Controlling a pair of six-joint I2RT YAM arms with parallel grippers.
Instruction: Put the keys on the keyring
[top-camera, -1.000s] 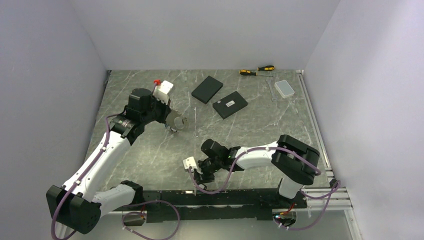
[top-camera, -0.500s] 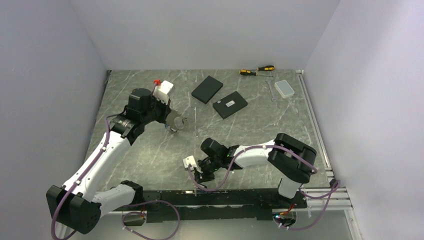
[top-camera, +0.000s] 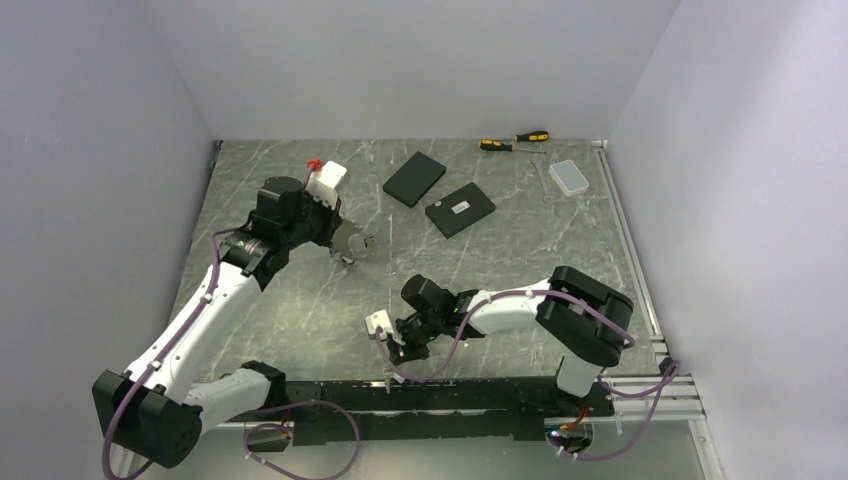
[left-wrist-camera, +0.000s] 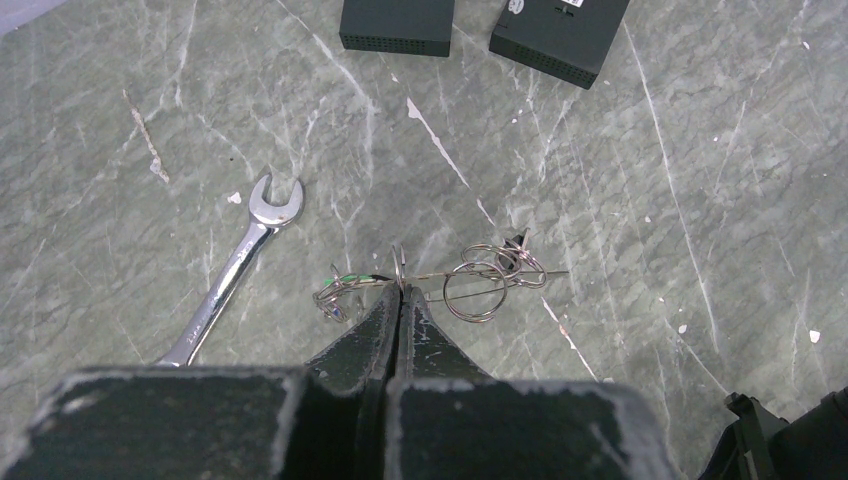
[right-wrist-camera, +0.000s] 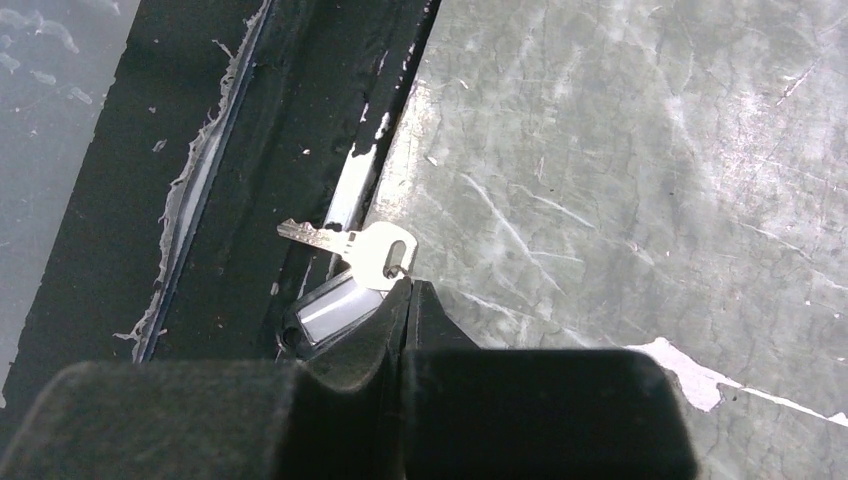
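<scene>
Where the left arm reaches over the middle-left of the surface (left-wrist-camera: 700, 180), the left hand (left-wrist-camera: 400, 292) is pressed together on the keyring (left-wrist-camera: 430, 278). The fingers pinch its thin wire, which the left wrist view shows as a near-level line running off to both sides of the fingertips. Several small rings (left-wrist-camera: 478, 290) hang on the wire just right of the grip. A green fleck (left-wrist-camera: 347, 280) shows at the wire's left end and is too small to identify. A wrench (left-wrist-camera: 235, 275) lies flat on the surface to the left, apart from the keyring. Two black boxes (top-camera: 414, 178) lie farther back.

The right hand (right-wrist-camera: 408, 285) is low at the near edge of the surface. Its fingers are clamped on the head of a silver key (right-wrist-camera: 370, 247). The blade points away from the fingers, out over the black rail (right-wrist-camera: 250, 150) that borders the surface.
</scene>
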